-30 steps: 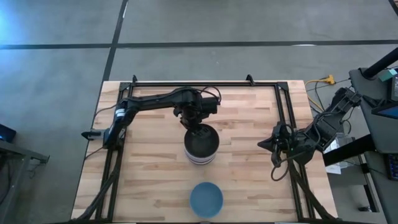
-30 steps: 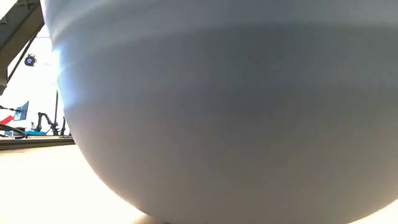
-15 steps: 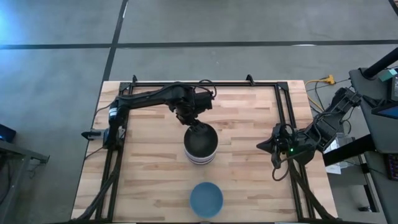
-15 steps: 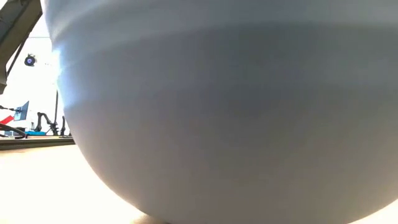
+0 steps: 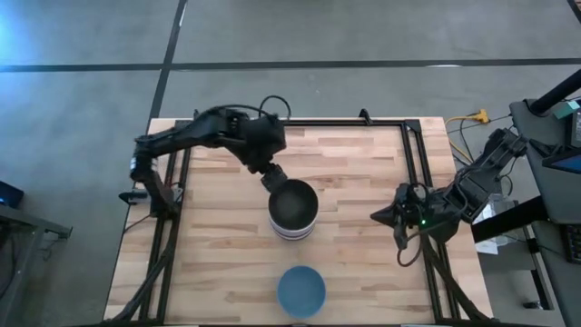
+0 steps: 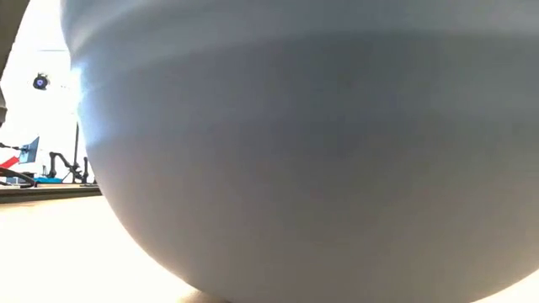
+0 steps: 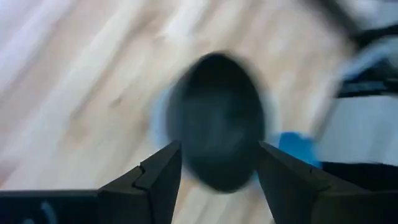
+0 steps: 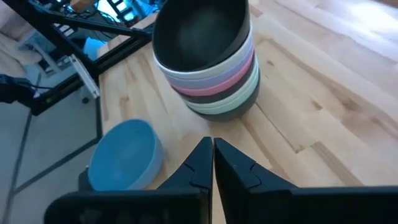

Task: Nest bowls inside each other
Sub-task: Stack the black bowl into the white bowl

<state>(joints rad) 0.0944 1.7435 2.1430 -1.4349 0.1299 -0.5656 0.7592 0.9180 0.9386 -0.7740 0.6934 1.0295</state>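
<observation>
- The left gripper point(image 5: 270, 174) has its two dark fingers point(image 7: 158, 177) spread wide with nothing between them; it hangs just beside the far-left rim of the stack of bowls point(image 5: 292, 211), not touching it, which suggests the top bowl sits free
- Directly ahead of those open fingers is the black bowl point(image 7: 217, 118) that tops the stack, mouth up, its dark hollow filling the gap between the fingertips in the left wrist view
- Under the black bowl the nested rims show in bands: white, lavender, pink, a dark one, then pale green, and dark grey at the bottom point(image 8: 214, 81), each seated inside the next, so the pile stands upright and compact
- Beyond the stack, on its near side and apart from it, the blue bowl point(image 5: 300, 290) stands alone, mouth up, at the table's point(image 5: 363, 263) front edge; it appears to be the one not yet nested
- The right gripper point(image 5: 386, 214) waits at the table's right edge, well away from the bowls, its fingers point(image 8: 202, 163) pressed together and empty
</observation>
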